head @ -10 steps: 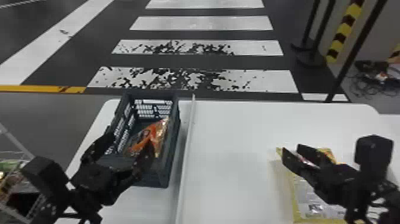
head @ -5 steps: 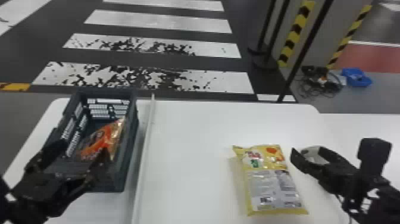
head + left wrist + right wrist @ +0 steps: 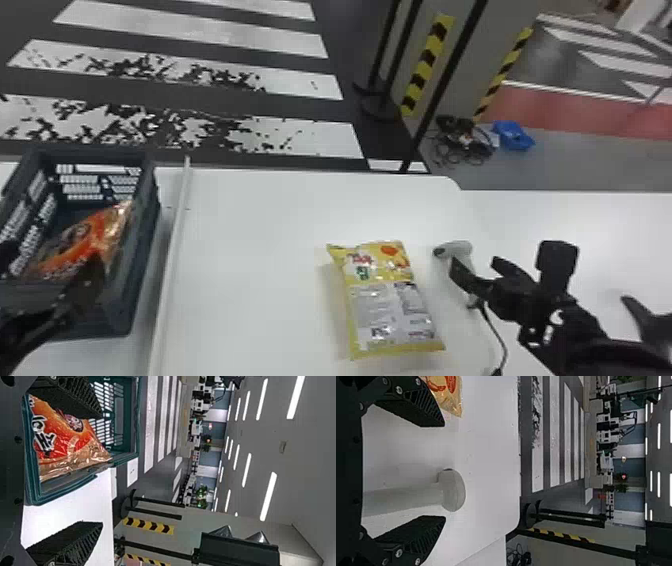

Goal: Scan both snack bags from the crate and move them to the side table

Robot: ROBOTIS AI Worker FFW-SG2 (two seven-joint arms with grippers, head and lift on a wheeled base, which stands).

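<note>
My right gripper (image 3: 475,272) is at the scanner (image 3: 461,250) on the white table; in the right wrist view the scanner (image 3: 451,490) lies between the spread fingers of the right gripper (image 3: 440,471), with nothing gripped. The yellow snack bag (image 3: 387,305) lies flat, left of the scanner. At the left, the orange snack bag (image 3: 85,240) leans inside the dark crate (image 3: 145,220). My left gripper (image 3: 50,270) is over the crate's near end. In the left wrist view the left gripper (image 3: 101,471) stands open, one finger over the orange bag (image 3: 67,439).
A thin pale bar (image 3: 172,260) runs along the table (image 3: 260,260) between crate and yellow bag. A second white surface (image 3: 575,215) adjoins at the right. Behind it are a black pole, cables (image 3: 462,145) and a blue bin (image 3: 513,135) on the floor.
The head view has turned to the right. My right gripper has moved off from above the yellow bag to the scanner on its right.
</note>
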